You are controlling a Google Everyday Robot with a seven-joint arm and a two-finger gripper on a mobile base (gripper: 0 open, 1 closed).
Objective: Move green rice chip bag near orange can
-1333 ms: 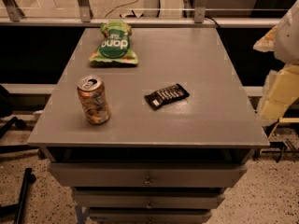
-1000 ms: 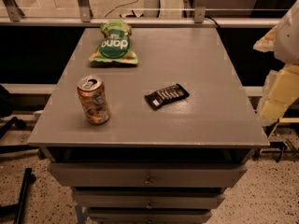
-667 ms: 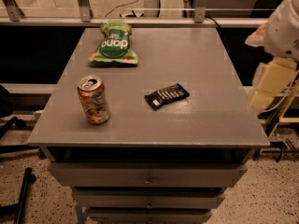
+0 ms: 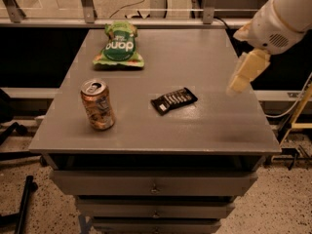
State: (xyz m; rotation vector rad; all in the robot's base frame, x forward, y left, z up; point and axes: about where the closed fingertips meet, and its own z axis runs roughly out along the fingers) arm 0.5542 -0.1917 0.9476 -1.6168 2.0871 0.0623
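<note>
The grey table point(image 4: 204, 130) stands in front of me with three things on it. The chip bag point(image 4: 118, 47) lies flat near the back left of the top, its dark green round patch facing up, its top end pointing toward the far edge. The orange can point(image 4: 98, 105) stands upright toward the front left, silver top and pull tab showing. Bag and can are well apart, with bare tabletop between them. A small black wrapper point(image 4: 174, 100) lies flat near the middle of the top, to the right of the can and touching neither it nor the bag.

The robot's white arm point(image 4: 285, 13) reaches in from the upper right corner. Its cream-coloured gripper point(image 4: 239, 83) hangs off the end, tilted down and to the left, over the right-hand side of the table — up in the air, not touching the surface. It sits well away from the bag, and the wrapper is the nearest thing to it. Whether the gripper is open or closed I cannot tell from here — nothing shows in its grasp.

Below the tabletop are drawers point(image 4: 154, 183), stacked one under another, with a speckled floor point(image 4: 287, 204) underneath.
</note>
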